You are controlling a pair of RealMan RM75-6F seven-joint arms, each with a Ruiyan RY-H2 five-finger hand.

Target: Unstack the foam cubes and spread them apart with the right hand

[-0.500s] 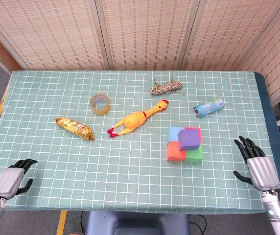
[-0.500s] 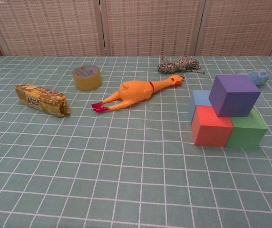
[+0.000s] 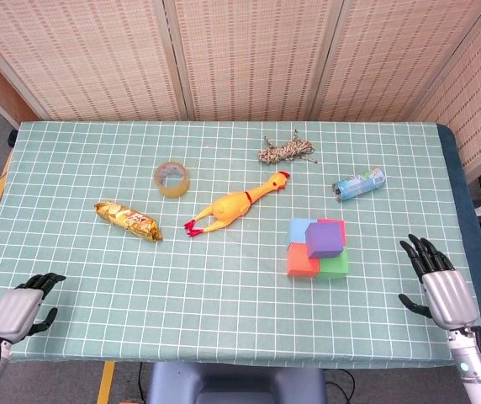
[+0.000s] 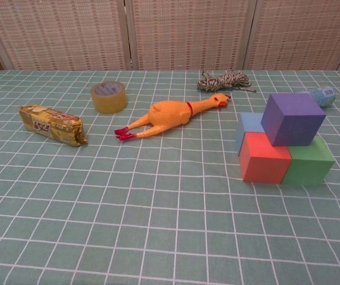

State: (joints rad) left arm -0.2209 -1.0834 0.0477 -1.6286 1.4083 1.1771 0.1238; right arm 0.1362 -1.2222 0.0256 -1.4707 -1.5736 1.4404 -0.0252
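Note:
A purple foam cube sits on top of a base of cubes: red, green and blue; a pink corner shows behind in the head view. My right hand hovers over the table's right front edge, well right of the stack, its fingers spread and holding nothing. My left hand hovers at the front left corner, fingers loosely apart and empty. Neither hand shows in the chest view.
A yellow rubber chicken lies left of the stack. A tape roll, a gold snack packet, a bundle of twine and a small blue can lie further off on the green checked tablecloth.
My right hand has shifted very slightly down and left. The cubes and the left hand are as before.

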